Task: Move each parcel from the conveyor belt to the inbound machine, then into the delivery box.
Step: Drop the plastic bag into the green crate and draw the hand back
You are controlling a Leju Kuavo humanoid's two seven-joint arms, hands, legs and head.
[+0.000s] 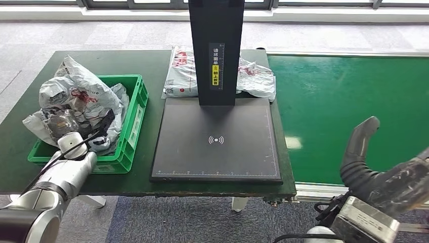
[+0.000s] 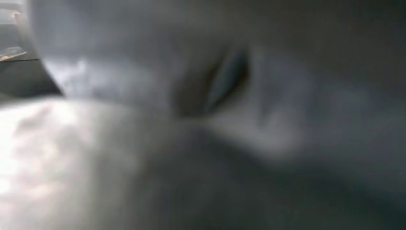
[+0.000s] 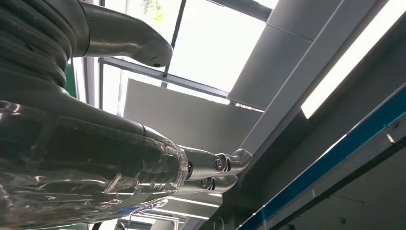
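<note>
Left robot hand sunk among parcels heaped in green delivery box on desk; grip unclear. Right robot hand beside conveyor belt, fingers apart, holding nothing. 1 parcel behind inbound machine.

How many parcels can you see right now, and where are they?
3, possibly more: two parcels heaped in the green crate, a white one over a darker one; another white parcel behind the scanner post. Others may be buried.

Crinkled glossy plastic parcels; matt black scanner plate; green plastic crate
</note>
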